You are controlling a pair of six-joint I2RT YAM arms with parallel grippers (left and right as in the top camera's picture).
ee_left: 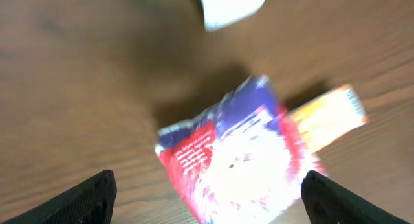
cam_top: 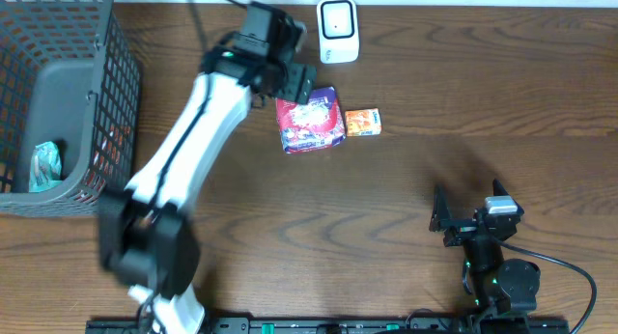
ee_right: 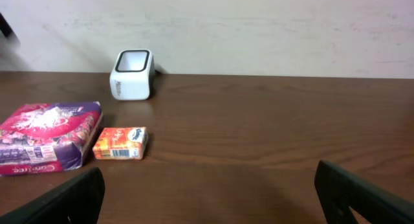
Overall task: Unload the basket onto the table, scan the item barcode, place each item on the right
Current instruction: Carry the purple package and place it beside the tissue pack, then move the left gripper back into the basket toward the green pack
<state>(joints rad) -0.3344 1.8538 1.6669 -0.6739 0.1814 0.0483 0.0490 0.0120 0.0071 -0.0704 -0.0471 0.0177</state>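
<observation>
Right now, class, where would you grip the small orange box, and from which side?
Probably from above, pinching across the two long sides of the orange box: it lies flat on the table, and the purple packet crowds one short end, leaving the long sides free.

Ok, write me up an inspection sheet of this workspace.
Surface: brown wooden table, no spills seen.
Job's things: white scanner at the far edge; red and purple packet and small orange box side by side in front of it.
Clutter: wire basket at the left, a teal packet inside.
Grippers: left gripper open above the red and purple packet, holding nothing; right gripper open, empty.
Cables: black cable looping from the right arm's base.
Surroundings: pale wall behind the table.
</observation>
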